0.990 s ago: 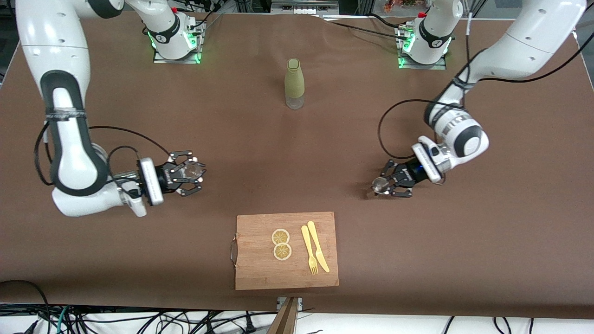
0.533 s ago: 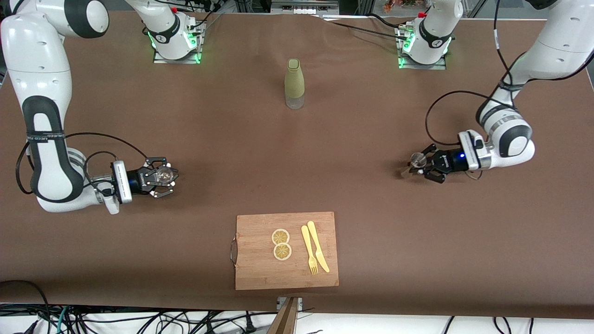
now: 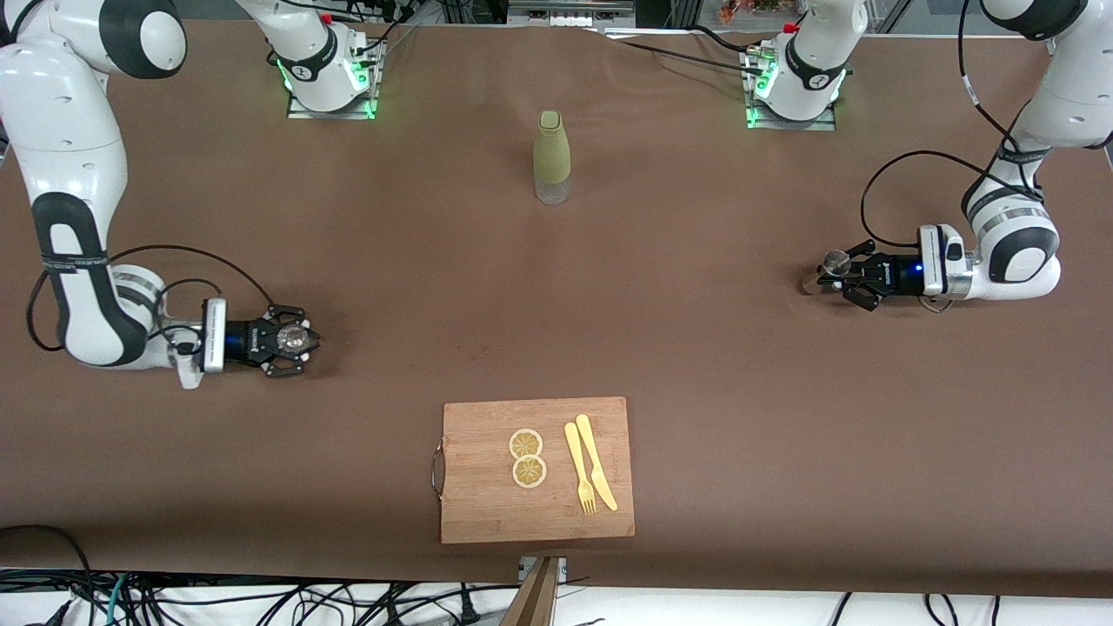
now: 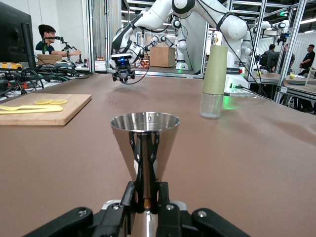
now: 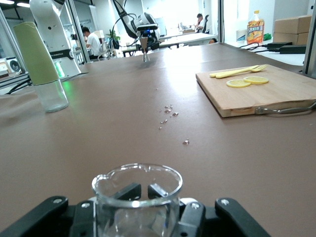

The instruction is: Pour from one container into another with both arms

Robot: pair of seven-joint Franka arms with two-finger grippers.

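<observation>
My left gripper is shut on a steel jigger, low over the table toward the left arm's end. In the left wrist view the jigger stands upright with its waist pinched in my left gripper. My right gripper is shut on a small clear glass beaker, low over the table toward the right arm's end. In the right wrist view the beaker sits in my right gripper, spout rim up, and looks nearly empty. Both containers are held upright and far apart.
A green-sleeved bottle stands mid-table near the bases. A wooden cutting board near the front edge carries two lemon slices, a yellow fork and a yellow knife. A few droplets lie on the brown cloth.
Both arms have swung outward toward their own ends of the table, each still holding its container, so the beaker and the jigger are much farther apart.
</observation>
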